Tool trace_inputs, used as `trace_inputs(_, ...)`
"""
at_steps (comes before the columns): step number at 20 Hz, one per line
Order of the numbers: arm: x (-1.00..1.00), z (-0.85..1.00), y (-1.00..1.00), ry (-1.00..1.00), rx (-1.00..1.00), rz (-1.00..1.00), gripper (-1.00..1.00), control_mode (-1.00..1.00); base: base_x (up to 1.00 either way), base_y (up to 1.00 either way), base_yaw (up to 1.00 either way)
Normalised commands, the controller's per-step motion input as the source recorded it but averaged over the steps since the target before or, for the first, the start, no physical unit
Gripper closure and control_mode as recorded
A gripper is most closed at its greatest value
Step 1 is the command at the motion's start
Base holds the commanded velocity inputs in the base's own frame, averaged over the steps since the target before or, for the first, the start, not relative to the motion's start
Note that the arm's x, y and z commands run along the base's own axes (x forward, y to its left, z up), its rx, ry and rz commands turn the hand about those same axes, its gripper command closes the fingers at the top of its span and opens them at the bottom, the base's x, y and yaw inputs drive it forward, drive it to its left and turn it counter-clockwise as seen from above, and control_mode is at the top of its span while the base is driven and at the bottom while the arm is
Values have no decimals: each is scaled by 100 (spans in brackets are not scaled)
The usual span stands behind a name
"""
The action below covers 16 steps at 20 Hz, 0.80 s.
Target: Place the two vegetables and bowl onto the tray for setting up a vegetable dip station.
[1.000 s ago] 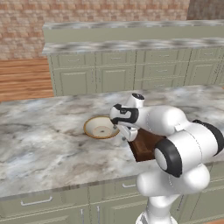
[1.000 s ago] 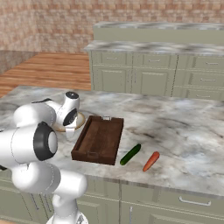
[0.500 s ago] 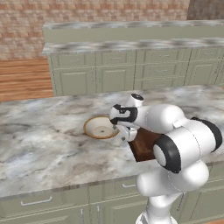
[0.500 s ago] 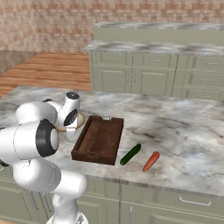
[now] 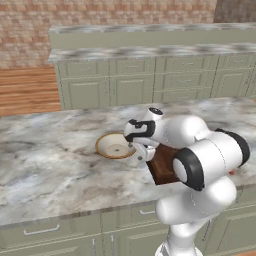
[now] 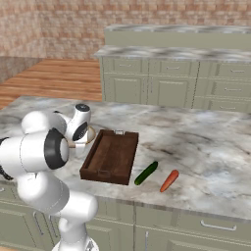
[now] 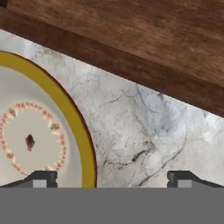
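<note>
The bowl [image 5: 114, 146] with its tan rim and cream inside sits on the marble counter, left of the dark wooden tray [image 5: 162, 167]. My gripper [image 5: 143, 150] hangs low over the bowl's right rim, between bowl and tray, and it is open. In the hand view the gripper [image 7: 113, 180] straddles the bowl [image 7: 35, 140] rim: one fingertip is over the cream inside, the other over bare counter, with the tray [image 7: 131, 39] wall beyond. From the right, the tray [image 6: 110, 157] is empty. The green vegetable [image 6: 146, 173] and the orange one [image 6: 168, 180] lie on the counter to its right.
The marble counter [image 6: 196, 142] stretches on behind and to the right of the tray. Its front edge runs close to the two vegetables. A second run of cabinets [image 5: 135, 85] stands across the wooden floor.
The hand has dropped a little toward the bowl's right rim. The bowl, tray and vegetables have stayed where they were.
</note>
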Motion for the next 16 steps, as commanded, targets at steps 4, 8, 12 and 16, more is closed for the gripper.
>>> trace_inputs(4, 15, -8, 2, 0, 0, 0, -100, -100, 0, 0, 0)
trace_inputs(8, 17, -10, 3, 0, 0, 0, -100, -100, 0, 0, 0)
trace_inputs(12, 17, -12, 5, 0, 0, -1, -100, -100, 0, 0, 0)
trace_inputs(16, 20, -13, 6, 0, 0, -1, -100, -100, 0, 0, 0)
